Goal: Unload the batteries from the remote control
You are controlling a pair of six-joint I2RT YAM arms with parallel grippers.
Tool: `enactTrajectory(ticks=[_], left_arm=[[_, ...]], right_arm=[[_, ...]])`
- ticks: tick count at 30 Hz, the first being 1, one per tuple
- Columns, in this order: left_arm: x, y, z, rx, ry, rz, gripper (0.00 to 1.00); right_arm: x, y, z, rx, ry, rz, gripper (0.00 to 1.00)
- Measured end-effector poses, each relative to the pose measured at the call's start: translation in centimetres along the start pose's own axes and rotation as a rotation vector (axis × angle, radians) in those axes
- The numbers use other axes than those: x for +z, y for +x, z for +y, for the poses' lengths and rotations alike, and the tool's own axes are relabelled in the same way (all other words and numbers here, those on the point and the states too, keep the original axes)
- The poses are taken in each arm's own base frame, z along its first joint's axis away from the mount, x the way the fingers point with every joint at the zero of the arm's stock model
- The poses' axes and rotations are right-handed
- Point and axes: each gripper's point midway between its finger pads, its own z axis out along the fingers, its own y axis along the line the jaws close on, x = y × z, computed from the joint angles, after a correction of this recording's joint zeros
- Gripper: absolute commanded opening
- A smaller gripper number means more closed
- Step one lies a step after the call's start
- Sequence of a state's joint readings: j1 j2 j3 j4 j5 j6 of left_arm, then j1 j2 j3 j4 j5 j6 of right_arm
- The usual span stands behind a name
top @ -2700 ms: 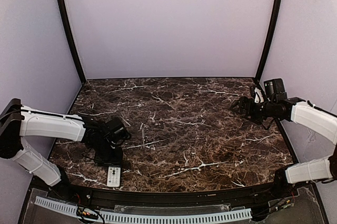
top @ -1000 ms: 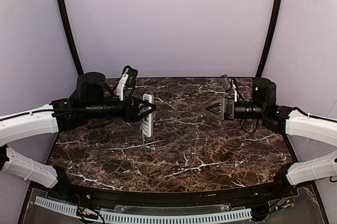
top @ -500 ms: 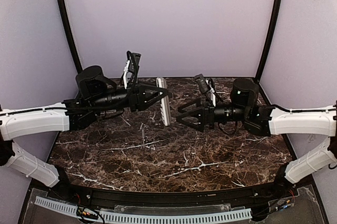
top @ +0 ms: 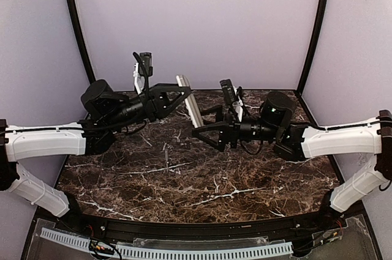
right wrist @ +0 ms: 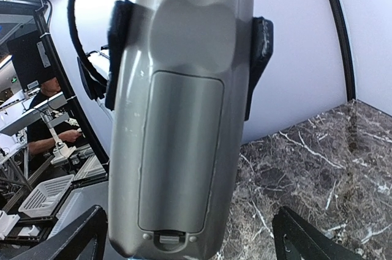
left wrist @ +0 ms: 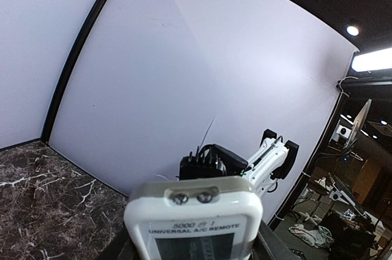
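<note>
Both arms have come up and toward each other since the earlier pictures, and the remote control (top: 190, 108) now hangs higher, tilted, well above the marble table (top: 245, 174). The left gripper (top: 182, 90) is closed on the remote control near its upper end. In the right wrist view its black pads (right wrist: 260, 58) press on the two long sides of the grey back. The right gripper (top: 202, 124) stands just beside the lower end of the remote control, jaws wide apart and holding nothing. Its fingertips (right wrist: 73, 235) show only at the bottom corners of its own view. The battery cover (right wrist: 180, 150) on the back is closed, so what lies under it is hidden. The left wrist view shows only the top of the remote control (left wrist: 195, 220) with its label; the rest is cut off by the lower edge. From above, only the thin side of the remote control can be seen.
</note>
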State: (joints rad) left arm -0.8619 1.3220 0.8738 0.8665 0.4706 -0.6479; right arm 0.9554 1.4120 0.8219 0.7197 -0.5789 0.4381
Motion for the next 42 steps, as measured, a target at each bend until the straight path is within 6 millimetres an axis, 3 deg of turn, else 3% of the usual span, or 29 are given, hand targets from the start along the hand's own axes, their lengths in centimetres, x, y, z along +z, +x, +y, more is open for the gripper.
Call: enactTrajectory(ticks=[7,15,18,23,32,34,36,37,39,42], left_arm=[[-0.4,-1.1,-0.5,0.012,0.021,-0.072,0.00],[-0.6,-1.7,-0.7,0.025,0.042,-0.127,0.00],[-0.6,-1.6,-0.6,0.025,0.048,-0.136,0.00],[-0.6,-1.7,-0.6,0.027,0.057,-0.149,0.00],[-1.1,-1.9,-0.4,0.055,0.050,-0.185,0.03],[-1.2,-1.9,-0.3,0.053,0.042,-0.194,0.16],[-1.4,-1.9,-0.1,0.052,0.033,-0.201,0.41],[-1.5,-1.8,0.0,0.051,0.027,-0.203,0.61],[-1.8,-1.7,0.3,0.043,0.008,-0.203,0.81],[-2.1,-1.3,0.8,0.027,-0.039,-0.179,0.94]], right_arm=[[0.6,-1.6,0.7,-0.045,-0.025,-0.069,0.80],[0.9,-3.0,1.2,-0.064,-0.046,-0.124,0.80],[1.0,-3.3,1.1,-0.055,-0.045,-0.135,0.65],[1.2,-3.7,1.1,-0.048,-0.046,-0.143,0.60],[1.7,-4.0,0.8,-0.001,-0.040,-0.137,0.28],[1.9,-3.9,0.6,0.006,-0.031,-0.122,0.23],[2.1,-3.8,0.5,0.009,-0.023,-0.105,0.18],[2.2,-3.6,0.3,0.013,-0.016,-0.092,0.15],[2.3,-3.3,0.0,0.012,-0.002,-0.065,0.08],[2.5,-2.4,-0.9,0.000,0.049,-0.008,0.01]])
